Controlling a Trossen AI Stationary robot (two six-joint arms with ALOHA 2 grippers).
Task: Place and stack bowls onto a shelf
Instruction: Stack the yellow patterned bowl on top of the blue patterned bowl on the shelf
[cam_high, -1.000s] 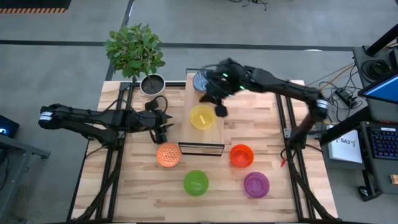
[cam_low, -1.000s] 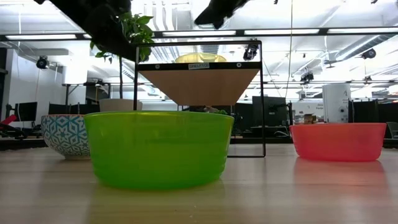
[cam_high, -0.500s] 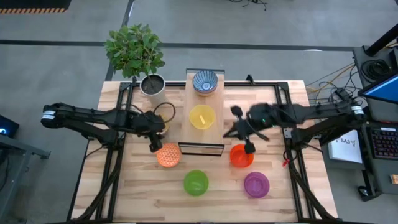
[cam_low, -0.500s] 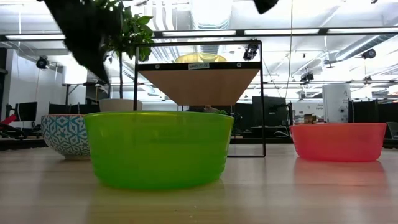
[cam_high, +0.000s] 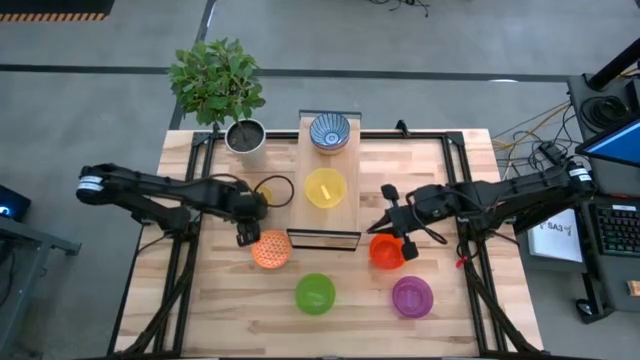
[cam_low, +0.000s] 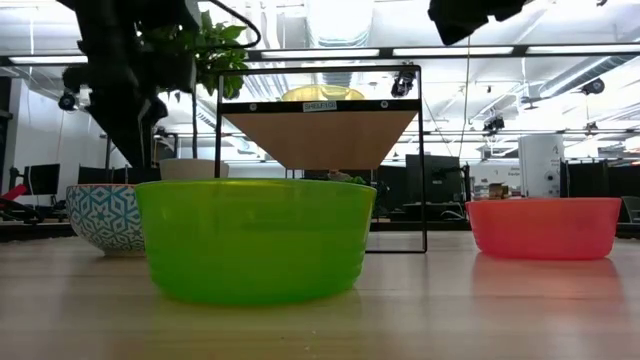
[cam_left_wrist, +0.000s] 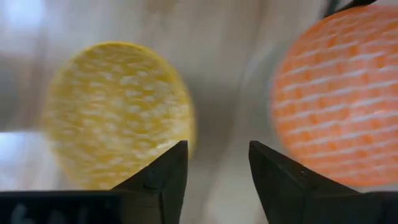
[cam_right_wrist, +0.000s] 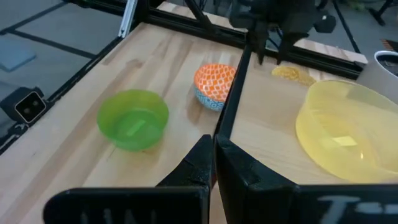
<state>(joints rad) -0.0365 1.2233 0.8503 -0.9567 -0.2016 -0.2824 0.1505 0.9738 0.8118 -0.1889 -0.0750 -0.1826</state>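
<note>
Resting on the shelf (cam_high: 343, 190) are 2 bowls, the patterned bowl (cam_high: 330, 132) and the yellow bowl (cam_high: 325, 187); 5 others sit on the table (orange, green, red, purple, a second yellow one). Within 1 s the right gripper (cam_high: 390, 226) has left the patterned bowl and dropped, fingers closed and empty, beside the red bowl (cam_high: 387, 250). Meanwhile the left gripper (cam_high: 244, 232), fingers parted, has closed in on the orange bowl (cam_high: 270, 249)

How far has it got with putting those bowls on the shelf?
Two look done: the patterned blue bowl and yellow bowl sit on the shelf. Nothing is gripped: the left gripper is open beside the orange bowl, and the right gripper is shut by the red bowl. The green bowl and purple bowl wait on the table.
</note>
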